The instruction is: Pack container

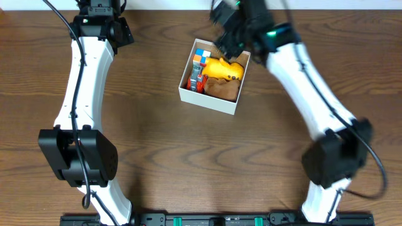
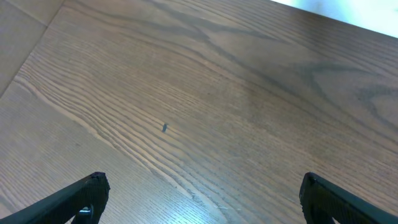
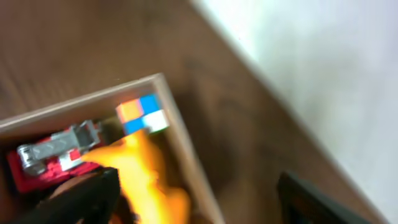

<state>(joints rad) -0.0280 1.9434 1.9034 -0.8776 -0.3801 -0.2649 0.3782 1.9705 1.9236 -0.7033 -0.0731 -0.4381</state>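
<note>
Your right tool [image 1: 229,49], jaws apart, hangs over the far rim of the container [image 1: 207,100] by the counter [image 1: 157,157] far edge; your left tool [image 2: 199,193], also spread, sits well apart

The table [image 1: 163,150] is mid-brown wood with darker wavy grain and one small dark speck [image 2: 165,127]. The box [image 1: 207,102] has white walls and a brown inside; in it show a bright yellow toy [image 1: 223,69], a cube [image 1: 201,58] chequered in orange, blue and white, and a red toy [image 1: 196,81] with a grey part. The left arm [image 1: 85,81] and right arm [image 1: 308,88] are white with black joints, the right showing a green light [image 1: 274,32].
</note>
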